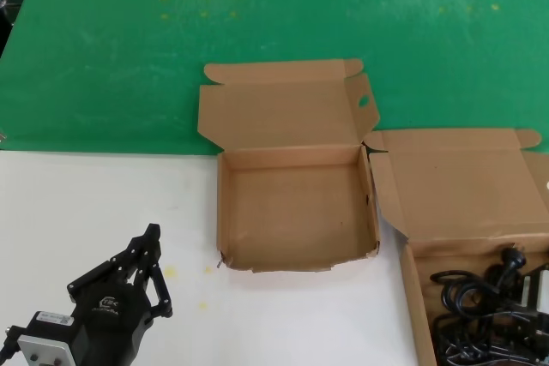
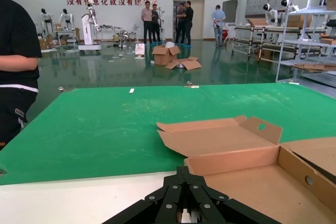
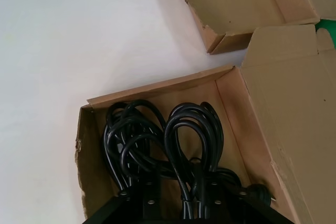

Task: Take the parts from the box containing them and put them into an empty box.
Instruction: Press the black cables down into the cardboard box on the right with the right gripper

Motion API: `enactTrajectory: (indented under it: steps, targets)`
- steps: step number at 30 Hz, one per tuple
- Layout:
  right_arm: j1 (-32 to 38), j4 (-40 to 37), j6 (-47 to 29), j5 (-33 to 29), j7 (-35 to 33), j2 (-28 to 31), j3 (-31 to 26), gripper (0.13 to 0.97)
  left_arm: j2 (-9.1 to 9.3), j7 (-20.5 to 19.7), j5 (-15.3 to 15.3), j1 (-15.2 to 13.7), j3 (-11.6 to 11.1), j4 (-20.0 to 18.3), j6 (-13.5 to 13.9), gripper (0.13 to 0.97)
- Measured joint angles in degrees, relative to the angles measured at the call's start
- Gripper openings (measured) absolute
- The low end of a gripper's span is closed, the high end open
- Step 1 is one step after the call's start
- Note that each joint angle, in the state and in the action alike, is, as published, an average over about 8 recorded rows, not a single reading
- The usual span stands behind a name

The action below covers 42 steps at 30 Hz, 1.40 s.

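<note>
The black power cords [image 3: 157, 140] lie in bundled loops in the wider cardboard box [image 3: 157, 88]. They also show in the head view [image 1: 476, 306], at the lower right inside that box [image 1: 463, 186]. My right gripper [image 3: 186, 195] hangs low over the cords with its jaws spread open and cable loops between them. The empty squarish box [image 1: 296, 212] stands in the middle of the table, its lid flap with the oval hole [image 1: 363, 101] folded back. My left gripper [image 1: 153, 237] is shut and empty, on the white table left of the empty box; its tip [image 2: 182, 174] points at the box [image 2: 252, 182].
A green mat [image 1: 257, 23] covers the far half of the table and white tabletop [image 1: 86, 203] the near half. The two boxes touch at their corners. In the left wrist view, people [image 2: 152, 22] and shelving [image 2: 299, 35] stand far behind.
</note>
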Motion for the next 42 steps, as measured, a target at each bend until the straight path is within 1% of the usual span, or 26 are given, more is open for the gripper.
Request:
enactTrajectory:
  steps: [8,9,17,27,39,42]
  targets:
    - [-0.1,-1.0,0.6,-0.2,-0.8,-1.0,0.5,0.258,0.00,0.0,0.0,0.0,0.0,0.0,0.0,0.133]
    - [-0.1,-1.1,0.6,-0.2,-0.9,-1.1,0.6,0.258,0.00,0.0,0.0,0.0,0.0,0.0,0.0,0.133]
    - [0.6,0.6,-0.5,-0.5,0.0,-1.3,1.2,0.171,0.00,0.0,0.0,0.0,0.0,0.0,0.0,0.133]
    - [2.0,3.5,-2.9,-0.7,2.3,-1.2,2.1,0.150,0.00,0.0,0.0,0.0,0.0,0.0,0.0,0.132]
    - [2.4,2.3,-2.8,-1.9,2.4,-2.3,1.8,0.158,0.00,0.0,0.0,0.0,0.0,0.0,0.0,0.132]
    - [2.5,1.8,-2.7,-2.1,2.4,-2.7,1.7,0.183,0.00,0.0,0.0,0.0,0.0,0.0,0.0,0.132]
